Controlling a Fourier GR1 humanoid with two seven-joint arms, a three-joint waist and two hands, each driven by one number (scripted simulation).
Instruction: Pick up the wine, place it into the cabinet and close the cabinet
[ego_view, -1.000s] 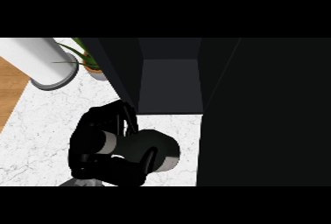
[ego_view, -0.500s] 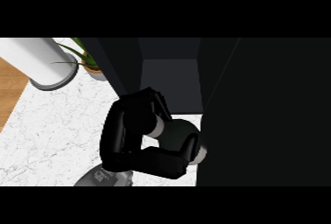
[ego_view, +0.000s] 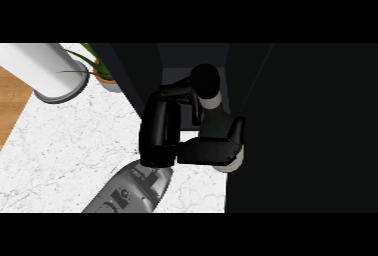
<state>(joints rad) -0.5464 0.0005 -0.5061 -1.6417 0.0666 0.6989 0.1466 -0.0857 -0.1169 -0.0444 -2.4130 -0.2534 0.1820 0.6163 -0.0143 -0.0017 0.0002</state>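
Left robot hand (ego_view: 193, 150) carried wine (ego_view: 212, 122) deeper into cabinet (ego_view: 148, 75).

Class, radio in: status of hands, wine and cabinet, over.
Left hand curled round the wine bottle, reaching into the open cabinet. Right hand not in view. Cabinet door open at right; nothing blocking seen.

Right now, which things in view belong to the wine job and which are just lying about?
Job: wine bottle; left hand curled round it; cabinet.
Lying about: potted plant; white cylinder.
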